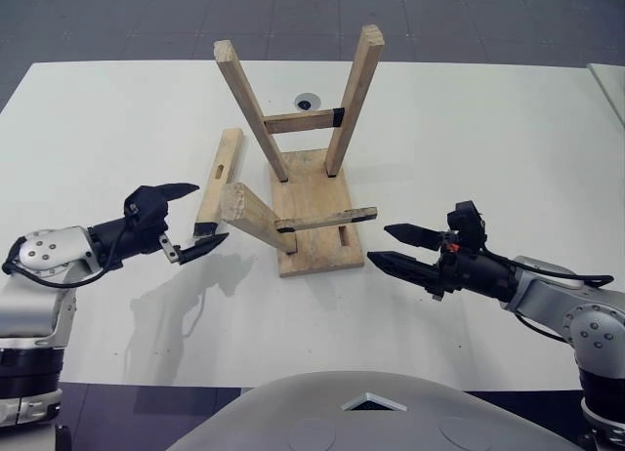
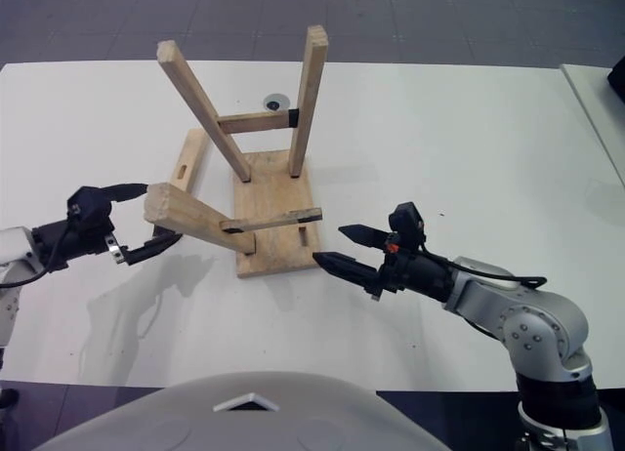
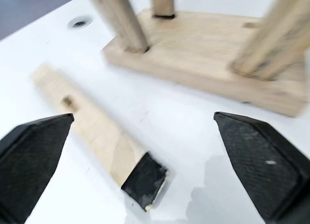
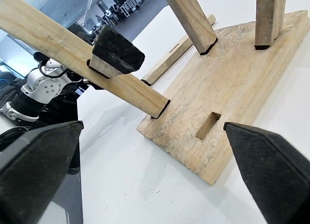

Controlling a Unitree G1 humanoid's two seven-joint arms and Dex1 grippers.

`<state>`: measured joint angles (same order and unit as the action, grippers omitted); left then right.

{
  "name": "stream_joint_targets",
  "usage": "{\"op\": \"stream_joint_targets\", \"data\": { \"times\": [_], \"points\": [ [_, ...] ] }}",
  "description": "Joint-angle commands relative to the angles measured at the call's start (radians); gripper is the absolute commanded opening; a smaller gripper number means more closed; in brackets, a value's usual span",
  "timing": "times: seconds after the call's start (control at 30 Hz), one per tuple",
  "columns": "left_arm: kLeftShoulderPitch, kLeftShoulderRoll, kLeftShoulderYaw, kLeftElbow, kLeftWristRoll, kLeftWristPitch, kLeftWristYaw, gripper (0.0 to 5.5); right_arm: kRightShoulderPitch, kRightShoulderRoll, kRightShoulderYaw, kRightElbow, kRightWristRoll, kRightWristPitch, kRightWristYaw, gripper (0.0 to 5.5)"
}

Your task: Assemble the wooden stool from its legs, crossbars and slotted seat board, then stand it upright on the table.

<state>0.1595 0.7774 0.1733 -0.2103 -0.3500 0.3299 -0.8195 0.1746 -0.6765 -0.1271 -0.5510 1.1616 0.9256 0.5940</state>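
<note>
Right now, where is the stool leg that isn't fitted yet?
In the left eye view the loose leg lies flat on the table, on the robot's left of the seat board, its near end by the open left gripper.

In the left wrist view the legs (image 3: 120,20) (blurred) run off frame.

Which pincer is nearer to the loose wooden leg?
Left. The left pincer is at the near end of the loose leg; the right pincer is across the seat board.
</note>
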Motion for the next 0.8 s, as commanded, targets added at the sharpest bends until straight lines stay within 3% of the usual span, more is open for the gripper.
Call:
{"op": "stream_joint_targets", "data": {
  "times": [0.03, 0.13, 0.27, 0.57, 0.8],
  "points": [
    [0.004, -0.159, -0.004, -0.138, 0.026, 0.226, 0.289, 5.38, 0.006, 0.003, -0.006, -0.01, -0.006, 0.0, -0.009, 5.4],
    [-0.014, -0.26, -0.007, -0.174, 0.025, 0.354, 0.441, 5.38, 0.005, 0.005, -0.005, -0.01, -0.006, 0.001, -0.012, 5.4],
    [-0.04, -0.303, -0.017, -0.155, 0.043, 0.462, 0.535, 5.38, 0.0, 0.005, 0.0, -0.006, -0.007, 0.005, -0.013, 5.4],
    [-0.103, -0.337, -0.037, -0.138, 0.051, 0.589, 0.587, 3.99, -0.014, 0.012, 0.0, 0.006, -0.01, 0.002, -0.024, 5.4],
    [-0.15, -0.333, -0.024, -0.093, 0.087, 0.658, 0.639, 2.87, -0.099, 0.023, -0.094, 0.065, -0.019, -0.036, -0.1, 5.4]
  ]
}}
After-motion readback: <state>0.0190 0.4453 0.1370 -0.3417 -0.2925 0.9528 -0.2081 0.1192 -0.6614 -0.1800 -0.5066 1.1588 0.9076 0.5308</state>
